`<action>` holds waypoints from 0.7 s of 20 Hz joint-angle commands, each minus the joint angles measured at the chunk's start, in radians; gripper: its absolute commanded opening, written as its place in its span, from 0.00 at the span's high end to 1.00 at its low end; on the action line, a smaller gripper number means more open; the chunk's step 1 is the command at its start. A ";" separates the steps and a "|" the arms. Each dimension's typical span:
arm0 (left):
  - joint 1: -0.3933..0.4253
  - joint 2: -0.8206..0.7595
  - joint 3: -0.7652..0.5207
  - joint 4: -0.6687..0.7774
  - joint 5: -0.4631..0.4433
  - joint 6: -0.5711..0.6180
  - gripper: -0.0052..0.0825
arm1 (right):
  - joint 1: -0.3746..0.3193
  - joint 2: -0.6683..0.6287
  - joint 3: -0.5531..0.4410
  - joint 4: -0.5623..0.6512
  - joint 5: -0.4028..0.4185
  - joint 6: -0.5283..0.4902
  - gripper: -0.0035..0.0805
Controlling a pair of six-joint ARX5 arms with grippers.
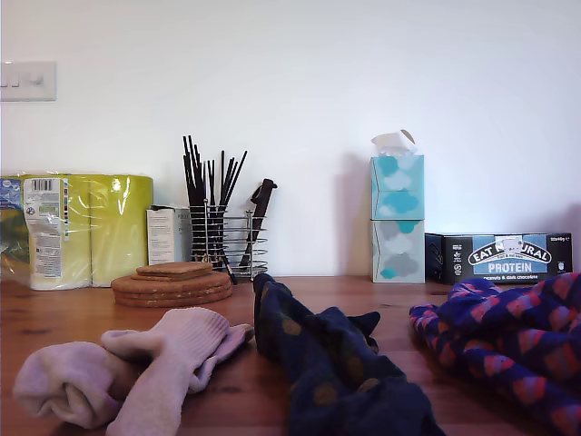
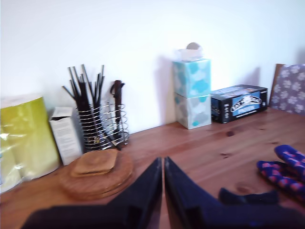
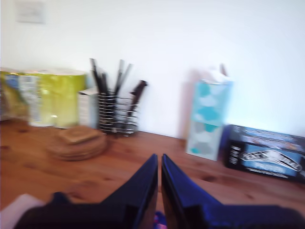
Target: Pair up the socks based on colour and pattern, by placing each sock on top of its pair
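**Inspector:** Presently, neither arm shows in the exterior view. My first gripper (image 2: 163, 191) is seen only through its own wrist camera: both dark fingers (image 2: 145, 191) lie pressed together, tips meeting, nothing between them, raised above the wooden table (image 2: 209, 143) and aimed toward the back wall.

**Clerk:** And the other?

**Inspector:** My second gripper (image 3: 159, 188) shows the same pose: fingers together, nothing held, pointing at the wall. That picture is blurred, so fine detail is unreadable.

**Clerk:** Location of the socks?

**Inspector:** In the exterior view, the pale pinkish socks (image 1: 136, 363) lie overlapping at lower left of the frame. The dark navy spotted socks (image 1: 327, 363) lie heaped at lower centre. The blue diamond-check socks (image 1: 508, 341) lie bunched at lower right. The three groups lie apart from one another.

**Clerk:** Other items?

**Inspector:** Cork coasters (image 1: 172, 283) are stacked behind the pale socks; a wire utensil holder (image 1: 225, 238), stacked tissue boxes (image 1: 397, 218) and a protein bar box (image 1: 508, 256) stand along the wall.
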 commanded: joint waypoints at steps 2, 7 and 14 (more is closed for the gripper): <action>0.006 -0.003 -0.013 0.012 -0.025 -0.004 0.97 | -0.026 -0.048 -0.015 0.023 0.074 0.008 0.97; 0.006 -0.003 -0.021 0.015 0.081 -0.025 0.97 | -0.086 -0.105 -0.039 0.083 -0.050 -0.002 0.97; 0.006 -0.003 -0.059 0.068 0.082 -0.022 0.97 | -0.323 -0.094 -0.266 0.397 -0.175 -0.081 0.97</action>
